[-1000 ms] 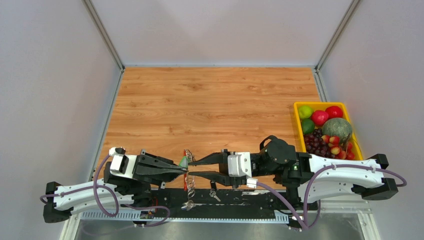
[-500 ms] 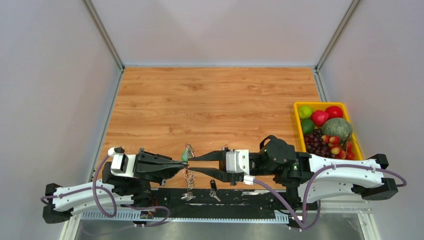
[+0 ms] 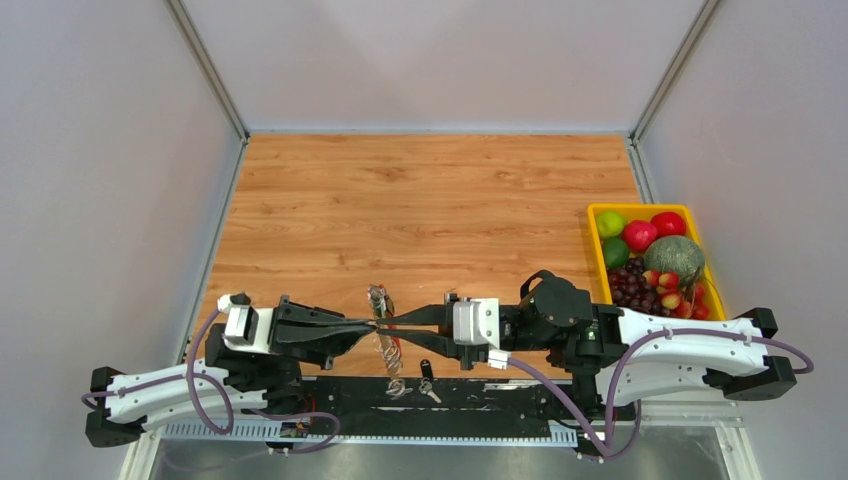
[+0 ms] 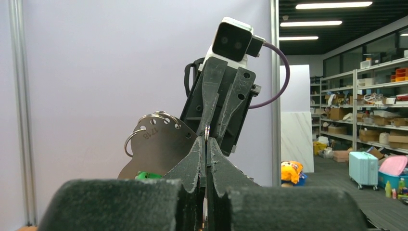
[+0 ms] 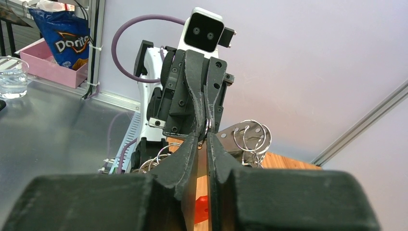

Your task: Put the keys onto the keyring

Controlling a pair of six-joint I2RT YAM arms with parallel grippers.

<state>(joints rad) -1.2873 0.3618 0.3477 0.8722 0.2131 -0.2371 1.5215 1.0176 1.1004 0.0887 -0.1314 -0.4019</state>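
Keyring (image 3: 387, 348) sits at approx 6 o'clock on the bench (image 3: 430, 200), close to the front edge, right btwn the two sets of jaws. L jaws reach in from 9 o'clock and R jaws from 3 o'clock, and their tips meet on the keyring's upper part. Its silvery coil runs from 12 down to approx 5 o'clock, and the lower end lies over the black strip (image 3: 500, 395) at the bench front.

L wrist view: L jaws pressed together w/ no gap. A small split ring (image 4: 207, 133) pokes up from the tips. A stamped silver plate (image 4: 156, 144) hangs at 9 o'clock of the tips, w/ a green tag (image 4: 146, 176) just under it.

R wrist view: R jaws narrow, a thin slit lower down, closing at the tips on the same small ring (image 5: 207, 127). L tips pinch it from the far side. Several loose rings (image 5: 251, 135) fan out at 3 o'clock of the tips. A red bit (image 5: 202, 206) shows low in the slit. So L jaws grip the keyring and R jaws are still closing on it, tip to tip.

One key (image 3: 427, 378), black head, lies on the black strip at 3 o'clock of the coil's lower end. It's near the coil, not touching, and apart from both jaws. Can't tell if any keys sit on the rings yet.

Yellow tray (image 3: 596, 215) of fruit is at 3 o'clock on the bench, well apart.
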